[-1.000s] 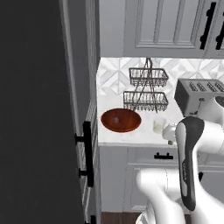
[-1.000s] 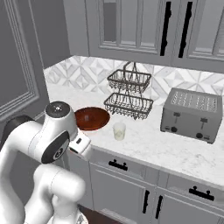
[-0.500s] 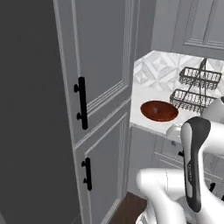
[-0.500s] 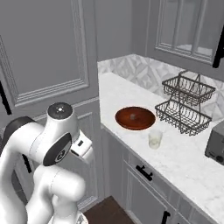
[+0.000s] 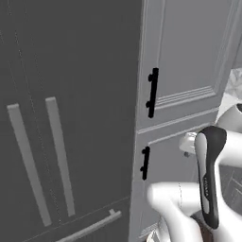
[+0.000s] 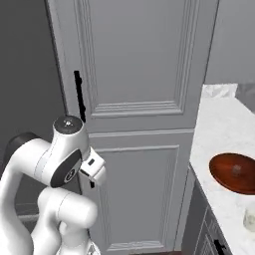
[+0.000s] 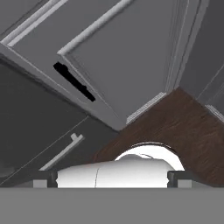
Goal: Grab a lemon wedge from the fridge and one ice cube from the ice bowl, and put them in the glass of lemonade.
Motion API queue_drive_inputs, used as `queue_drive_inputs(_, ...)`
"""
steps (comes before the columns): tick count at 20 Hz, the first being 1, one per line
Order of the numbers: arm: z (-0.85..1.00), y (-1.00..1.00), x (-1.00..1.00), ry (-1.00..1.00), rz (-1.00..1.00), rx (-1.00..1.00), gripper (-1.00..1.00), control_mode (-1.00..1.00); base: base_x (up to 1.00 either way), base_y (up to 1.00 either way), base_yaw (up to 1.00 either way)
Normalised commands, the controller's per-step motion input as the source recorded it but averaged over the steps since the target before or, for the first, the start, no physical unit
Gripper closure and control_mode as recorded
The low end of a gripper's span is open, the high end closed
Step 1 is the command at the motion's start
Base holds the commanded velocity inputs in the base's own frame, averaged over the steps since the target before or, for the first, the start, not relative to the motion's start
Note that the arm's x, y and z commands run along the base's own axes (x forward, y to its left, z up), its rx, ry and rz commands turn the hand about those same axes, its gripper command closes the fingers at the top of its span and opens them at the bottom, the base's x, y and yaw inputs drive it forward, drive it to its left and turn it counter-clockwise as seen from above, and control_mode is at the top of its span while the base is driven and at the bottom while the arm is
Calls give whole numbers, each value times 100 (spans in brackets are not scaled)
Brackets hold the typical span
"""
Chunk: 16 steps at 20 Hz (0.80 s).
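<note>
The gripper (image 7: 112, 177) hangs wide open and empty, pointing at the floor (image 7: 175, 122) beside the shut fridge (image 5: 61, 118).

A kitchen: dark fridge (image 5: 56, 118), panelled grey cupboards (image 6: 139, 99), marble counter (image 6: 219, 134); wooden floor (image 7: 175, 127).

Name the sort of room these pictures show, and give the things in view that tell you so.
Most likely a kitchen: a tall dark fridge with long pale bar handles, panelled grey cupboards with black handles, and a marble-look counter holding a reddish-brown bowl.
</note>
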Motion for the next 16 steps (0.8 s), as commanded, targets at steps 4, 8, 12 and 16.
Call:
queue_drive_inputs(4,0,0,0,0,0,0,-100,100,-23,80,73)
queue_drive_inputs(8,0,0,0,0,0,0,-100,100,-28,97,67)
queue_drive_inputs(12,0,0,0,0,0,0,-100,100,-20,84,59)
queue_drive_inputs(16,0,0,0,0,0,0,-100,100,-20,7,8)
